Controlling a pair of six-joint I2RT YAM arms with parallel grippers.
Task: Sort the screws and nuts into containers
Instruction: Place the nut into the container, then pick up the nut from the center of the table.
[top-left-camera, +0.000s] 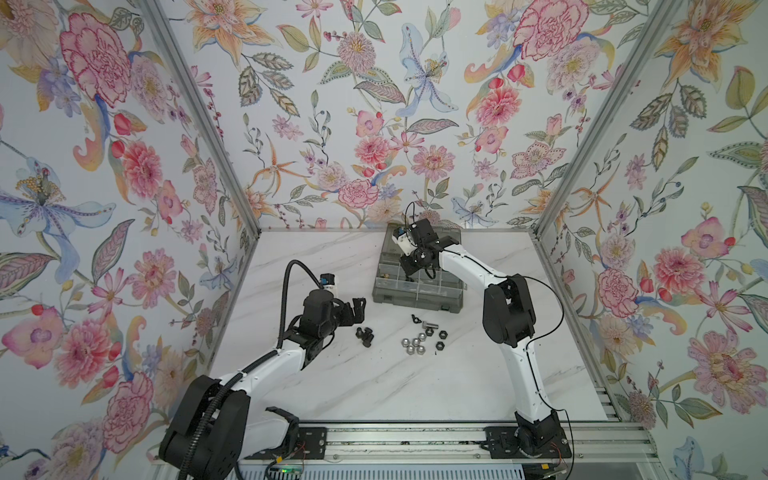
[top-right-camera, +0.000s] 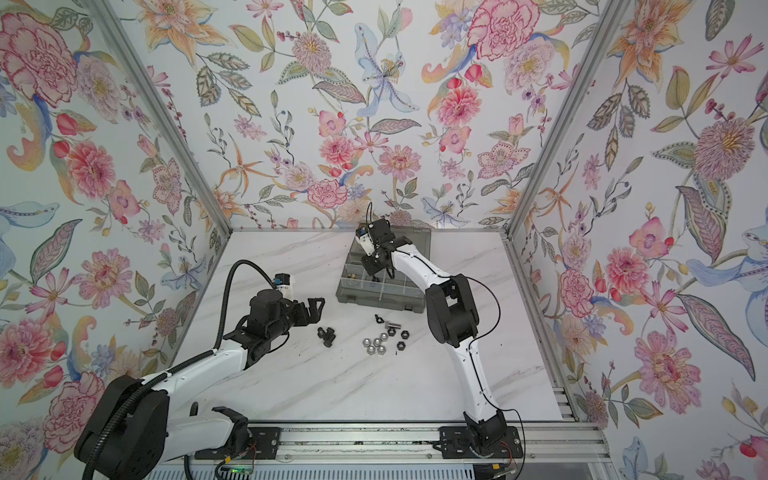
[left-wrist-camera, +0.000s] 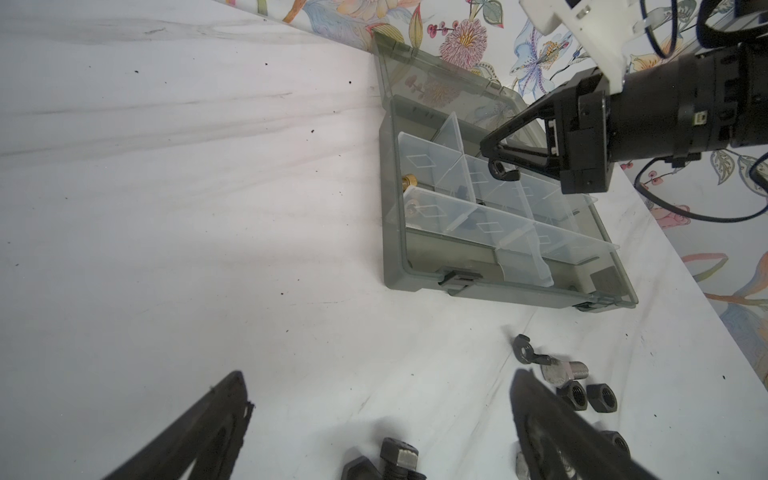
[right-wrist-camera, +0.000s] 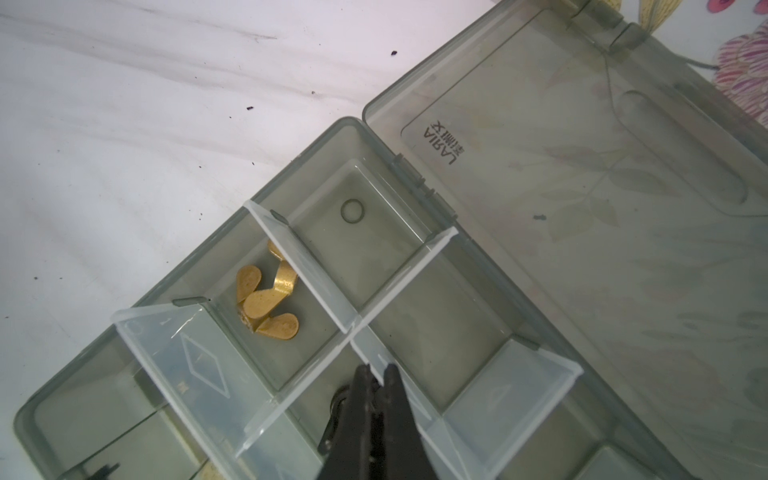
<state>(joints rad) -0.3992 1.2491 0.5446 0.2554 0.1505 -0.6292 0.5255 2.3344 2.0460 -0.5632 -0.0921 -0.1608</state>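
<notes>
Nuts and screws lie before the box.

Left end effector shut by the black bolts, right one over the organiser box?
No: the left end effector is open, jaws wide apart in the left wrist view. It is by the black bolts; the right end effector, gripping a black wing nut, is over the organiser box.

A: What is enclosing the scene?
B: Floral-papered walls are rising on three sides, with aluminium posts running up the corners.
A: And below?
B: A white, grey-veined worktop is lying flat under even light. An aluminium rail is edging its near side.
</notes>
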